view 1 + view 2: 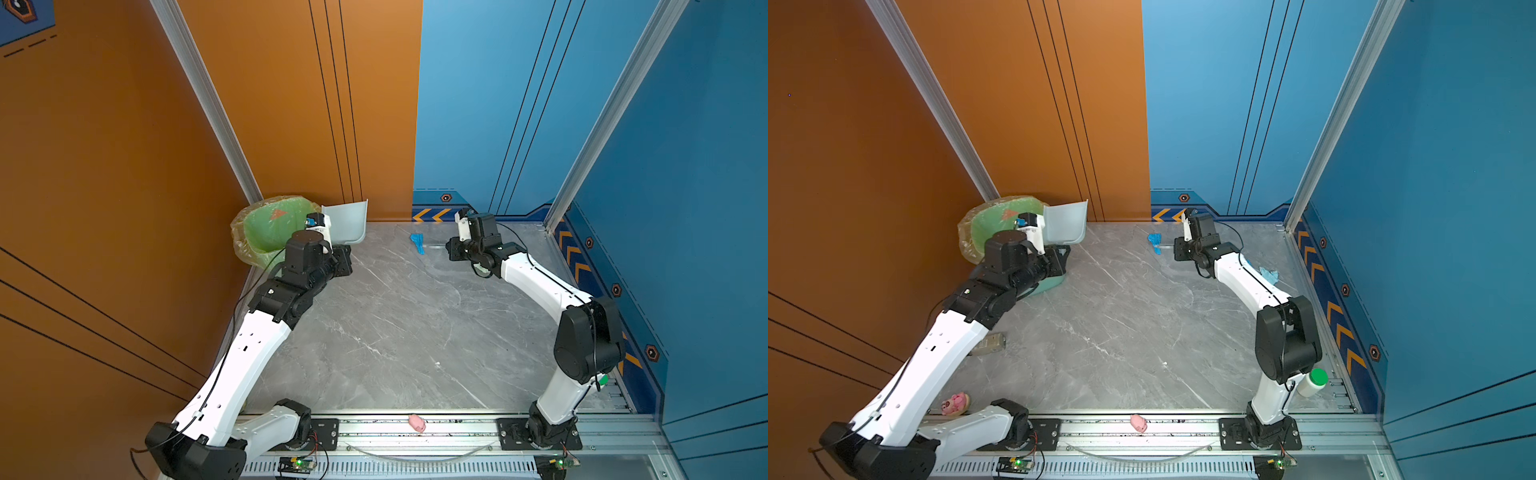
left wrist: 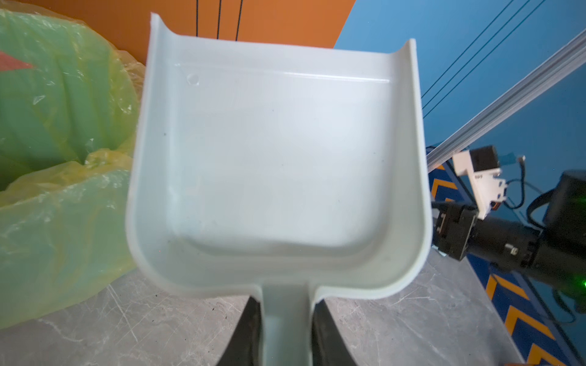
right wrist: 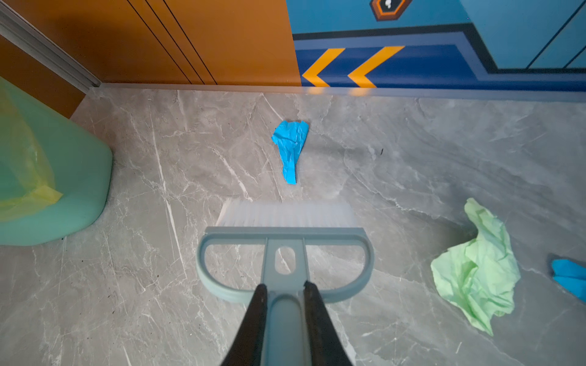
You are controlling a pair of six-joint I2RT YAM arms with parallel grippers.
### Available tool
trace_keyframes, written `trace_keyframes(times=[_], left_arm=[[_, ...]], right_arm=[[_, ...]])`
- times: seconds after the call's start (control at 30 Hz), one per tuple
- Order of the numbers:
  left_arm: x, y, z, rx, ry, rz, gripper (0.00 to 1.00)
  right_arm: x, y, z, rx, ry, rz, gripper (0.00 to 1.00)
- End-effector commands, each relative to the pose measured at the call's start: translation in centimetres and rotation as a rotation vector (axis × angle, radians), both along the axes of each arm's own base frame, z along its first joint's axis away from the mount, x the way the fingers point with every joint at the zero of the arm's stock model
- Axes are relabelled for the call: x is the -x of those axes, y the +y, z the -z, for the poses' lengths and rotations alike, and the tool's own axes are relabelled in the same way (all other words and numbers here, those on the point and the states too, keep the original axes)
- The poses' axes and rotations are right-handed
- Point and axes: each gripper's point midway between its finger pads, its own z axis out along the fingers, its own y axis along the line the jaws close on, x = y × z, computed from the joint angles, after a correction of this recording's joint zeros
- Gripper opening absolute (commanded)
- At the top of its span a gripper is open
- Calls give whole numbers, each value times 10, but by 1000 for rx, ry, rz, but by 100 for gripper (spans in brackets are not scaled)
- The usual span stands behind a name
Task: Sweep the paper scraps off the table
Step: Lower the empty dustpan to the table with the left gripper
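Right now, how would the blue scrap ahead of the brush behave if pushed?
The blue scrap looks thin and creased: probably light and floppy. Lying nearly flat on the table, it may slide, or slip under the brush.

I count three loose paper scraps (image 3: pixel 290 149): two blue and one pale green (image 3: pixel 475 269). I also count one dustpan (image 2: pixel 279 164), one brush (image 3: pixel 285 253), one bin (image 3: pixel 82 196), two pink toys (image 1: pixel 1138 422), and one bottle (image 1: pixel 1310 384).
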Motion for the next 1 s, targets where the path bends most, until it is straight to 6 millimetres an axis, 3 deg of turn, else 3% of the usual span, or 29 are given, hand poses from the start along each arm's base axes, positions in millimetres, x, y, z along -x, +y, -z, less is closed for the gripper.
trace_keyframes(times=[0.0, 0.33, 0.57, 0.8, 0.83, 0.97], left_arm=[[-4, -5, 17, -86, -7, -16, 0], [-3, -68, 61, -216, 42, 123, 0], [4, -94, 113, -328, 122, 209, 0], [12, -107, 165, -371, 197, 226, 0], [16, -102, 182, -391, 225, 219, 0], [20, -98, 211, -386, 251, 188, 0]], right_arm=[[-17, -2, -16, 27, -61, 6, 0], [-45, 6, -19, 28, -125, -6, 0], [-63, 13, -14, 0, -164, -5, 0], [-76, 16, 5, -9, -169, 3, 0], [-77, 17, 9, -9, -168, 4, 0], [-83, 18, 17, -34, -181, 16, 0]])
